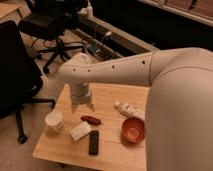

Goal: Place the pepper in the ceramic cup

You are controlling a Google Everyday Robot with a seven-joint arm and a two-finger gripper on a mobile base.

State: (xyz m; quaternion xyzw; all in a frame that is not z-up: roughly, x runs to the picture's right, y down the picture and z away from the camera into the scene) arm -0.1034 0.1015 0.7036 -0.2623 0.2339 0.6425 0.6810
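Dark red, the pepper (91, 119) lies on the wooden table (55, 146) between the ceramic cup (54, 120) and the orange-red bowl (133, 130), just below the gripper (83, 108), which hangs with its fingers spread and empty, a white block (80, 131) nearby.

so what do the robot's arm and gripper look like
The arm is thick, rounded and off-white, a smooth tube with a few small dark dots along its side. It ends in a round wrist and a pale gripper with two short pointed fingers, over the wooden table, close by the pepper. No cables show on it.
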